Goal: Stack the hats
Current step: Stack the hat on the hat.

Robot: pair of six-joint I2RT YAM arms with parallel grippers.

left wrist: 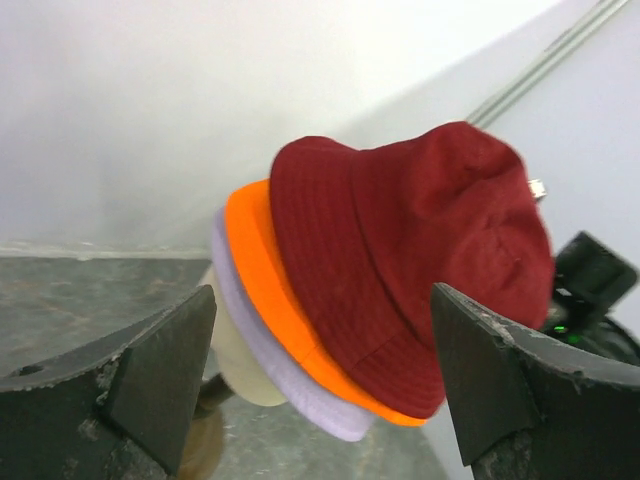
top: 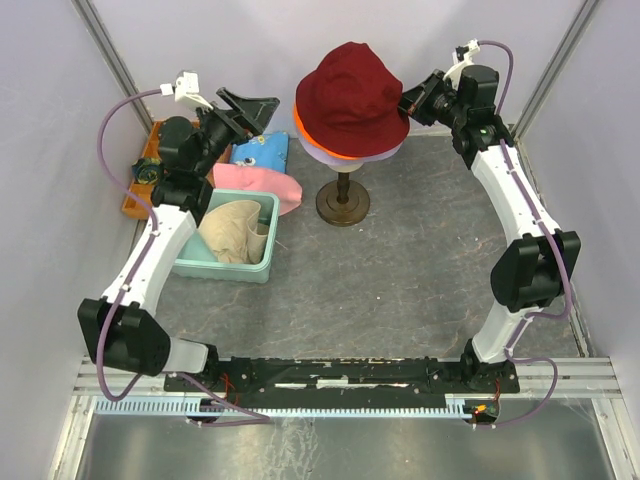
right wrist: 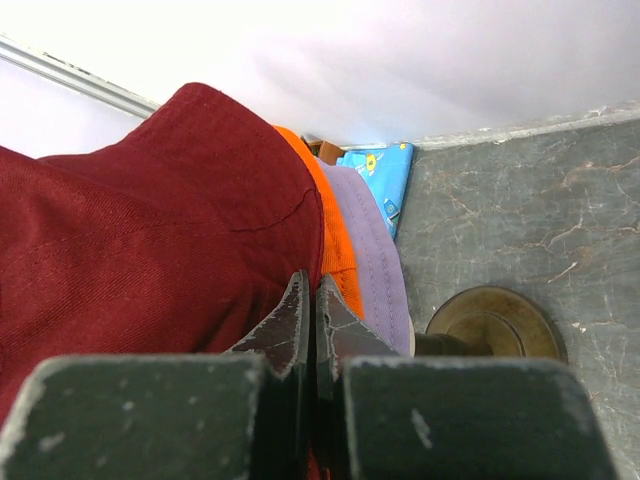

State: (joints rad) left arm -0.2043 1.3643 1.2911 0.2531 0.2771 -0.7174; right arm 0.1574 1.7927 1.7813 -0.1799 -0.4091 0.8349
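Dark red hat [top: 350,85] sits topmost on the stack at the back of the table, and my right gripper [right wrist: 312,300] has its fingers pressed together on that hat's brim, red cloth showing between them. Under it only a band of the orange hat [left wrist: 262,270] and the rim of the lavender hat [left wrist: 290,385] show; the mannequin head [left wrist: 240,355] beneath is a cream sliver above its stand [top: 343,200]. My left gripper [top: 255,108] hangs spread wide and empty, apart from the stack. By my left arm the pink hat [top: 262,182] lies partly hidden behind a teal bin [top: 225,272], touching the blue cloth [top: 262,152], whose print is too small to read; the cream-beige hat [top: 232,230] lies crumpled inside the bin
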